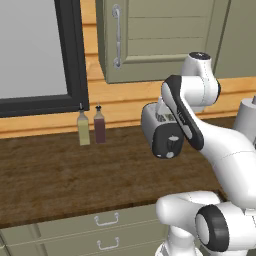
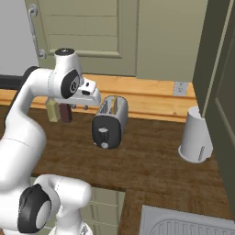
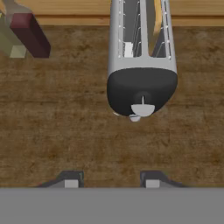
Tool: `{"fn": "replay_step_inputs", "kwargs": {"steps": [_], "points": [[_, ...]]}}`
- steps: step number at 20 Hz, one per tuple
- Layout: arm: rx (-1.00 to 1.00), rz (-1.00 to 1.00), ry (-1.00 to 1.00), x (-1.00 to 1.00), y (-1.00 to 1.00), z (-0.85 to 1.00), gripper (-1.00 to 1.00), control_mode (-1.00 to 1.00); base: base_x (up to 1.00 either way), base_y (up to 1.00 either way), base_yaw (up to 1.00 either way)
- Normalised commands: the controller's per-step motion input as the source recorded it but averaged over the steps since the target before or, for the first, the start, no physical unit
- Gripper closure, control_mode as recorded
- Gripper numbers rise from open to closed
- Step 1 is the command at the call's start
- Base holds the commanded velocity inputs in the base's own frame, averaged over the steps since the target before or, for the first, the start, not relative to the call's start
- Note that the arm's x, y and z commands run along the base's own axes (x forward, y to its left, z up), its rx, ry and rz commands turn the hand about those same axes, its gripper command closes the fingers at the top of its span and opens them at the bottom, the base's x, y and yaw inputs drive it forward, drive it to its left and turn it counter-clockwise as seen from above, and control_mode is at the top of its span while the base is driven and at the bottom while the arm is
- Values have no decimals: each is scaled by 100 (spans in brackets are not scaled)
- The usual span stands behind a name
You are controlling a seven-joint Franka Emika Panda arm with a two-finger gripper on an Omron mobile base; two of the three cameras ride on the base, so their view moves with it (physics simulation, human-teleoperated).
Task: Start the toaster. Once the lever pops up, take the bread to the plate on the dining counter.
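- Left base view: the toaster [image 1: 161,131] stands on the wooden tabletop [image 1: 60,170] at centre right of the frame, partly behind the arm, its black end face towards the camera. 2 bottles [image 1: 91,128] stand left of it, against the wall.
- Right base view: the toaster sits at frame centre; the hand [image 2: 90,97] hangs just above and left of it, touching nothing. A white canister [image 2: 196,136] stands at right.
- Hand view: 2 fingertips [image 3: 71,180] stand apart with nothing between them. The lever [image 3: 142,109] is a small stiff tab; I judge it needs a firm downward press. A thin tan edge in 1 slot may be the bread [image 3: 157,26], probably light and best pinched by its top edge.
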Motion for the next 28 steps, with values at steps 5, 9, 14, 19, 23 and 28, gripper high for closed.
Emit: {"fn": "replay_step_inputs", "kwargs": {"steps": [5,9,14,19,23,28], "points": [[0,0,-7,-5,-9,-2,-100,-100,0,0,0],[0,0,-9,0,-27,-16,-100,-100,0,0,0],[0,0,-3,0,-18,-32,-100,-100,0,0,0],[0,1,0,0,-5,-42,-100,-100,0,0,0],[0,4,0,0,0,-43,-100,-100,0,0,0],[0,5,0,0,0,-55,-100,-100,0,0,0]]}}
